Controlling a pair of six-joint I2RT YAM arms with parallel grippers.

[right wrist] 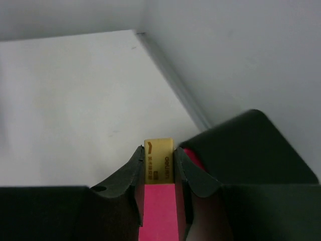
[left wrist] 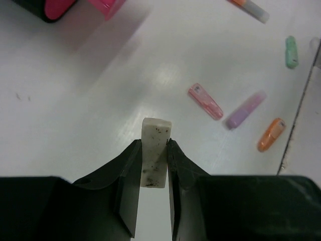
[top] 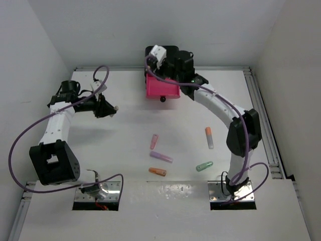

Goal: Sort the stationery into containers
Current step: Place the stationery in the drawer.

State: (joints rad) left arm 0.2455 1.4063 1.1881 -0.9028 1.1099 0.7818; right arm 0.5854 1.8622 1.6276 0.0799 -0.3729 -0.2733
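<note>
We list a white table [top: 125, 125]; a black box [left wrist: 35, 9] at far centre, with one pink drawer [top: 161, 88] standing out toward the near side; the right gripper [right wrist: 158, 151] at that box, clenched on a beige stick [right wrist: 158, 163]; the left gripper [left wrist: 153, 145] at far left, clamped on a speckled whitish stick [left wrist: 155, 155]; and, loose at near centre, none touching, a purple stick [top: 161, 157], an orange-white stick [top: 209, 137], a pink stick [top: 154, 141], an orange stick [top: 157, 171] and a green stick [top: 204, 166].
</note>
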